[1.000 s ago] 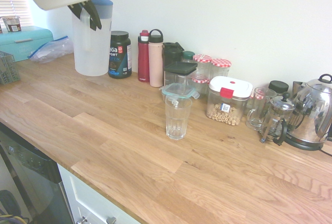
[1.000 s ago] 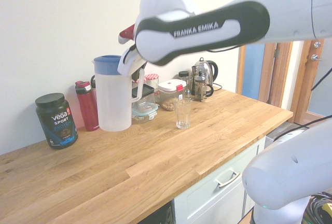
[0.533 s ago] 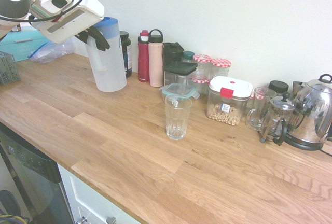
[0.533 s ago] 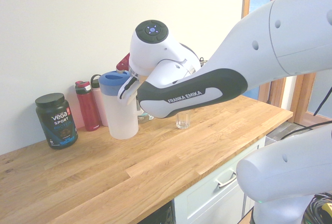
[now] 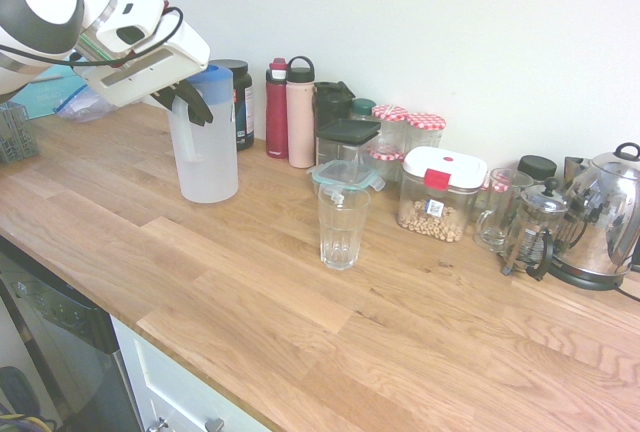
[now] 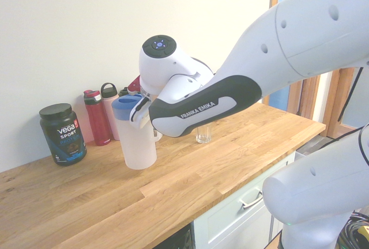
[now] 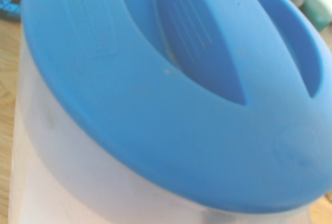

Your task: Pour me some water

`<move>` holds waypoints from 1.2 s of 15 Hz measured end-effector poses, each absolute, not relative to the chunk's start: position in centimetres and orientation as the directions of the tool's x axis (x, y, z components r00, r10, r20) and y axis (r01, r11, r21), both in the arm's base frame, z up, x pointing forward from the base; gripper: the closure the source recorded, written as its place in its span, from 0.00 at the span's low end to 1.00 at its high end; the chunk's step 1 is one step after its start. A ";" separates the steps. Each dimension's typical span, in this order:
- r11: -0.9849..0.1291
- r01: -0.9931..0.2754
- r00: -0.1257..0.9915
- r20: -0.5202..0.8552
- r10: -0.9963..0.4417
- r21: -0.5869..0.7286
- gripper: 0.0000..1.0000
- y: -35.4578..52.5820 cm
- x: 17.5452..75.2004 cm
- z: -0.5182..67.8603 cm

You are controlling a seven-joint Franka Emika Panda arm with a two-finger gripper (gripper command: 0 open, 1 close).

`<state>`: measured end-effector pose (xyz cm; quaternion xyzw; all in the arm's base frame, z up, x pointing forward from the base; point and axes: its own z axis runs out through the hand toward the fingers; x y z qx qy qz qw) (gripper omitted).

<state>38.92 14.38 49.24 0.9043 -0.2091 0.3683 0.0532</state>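
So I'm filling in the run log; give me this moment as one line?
phase: carrying jug | tool: shut on jug handle | jug: upright, lid on, near counter | glass: apart

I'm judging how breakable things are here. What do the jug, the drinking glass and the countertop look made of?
The jug: probably plastic, frosted and translucent white, with a matte blue lid. The drinking glass: clear, likely glass, with ribbed sides that show the wood behind. The countertop: wood, visible grain and joined planks with a light satin sheen.
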 end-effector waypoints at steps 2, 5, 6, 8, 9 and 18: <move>-0.906 -0.418 0.638 0.687 -0.347 -0.069 1.00 14.8 39.7 48.6; -0.905 -0.422 0.640 0.689 -0.342 -0.058 1.00 15.2 40.3 47.6; -0.905 -0.422 0.636 0.694 -0.338 -0.054 1.00 15.4 40.4 47.3; -0.902 -0.427 0.624 0.704 -0.339 -0.056 1.00 15.6 40.6 46.7; -0.900 -0.431 0.615 0.710 -0.342 -0.061 1.00 15.7 40.8 46.5; -0.886 -0.456 0.610 0.695 -0.381 -0.086 0.00 15.7 41.5 45.5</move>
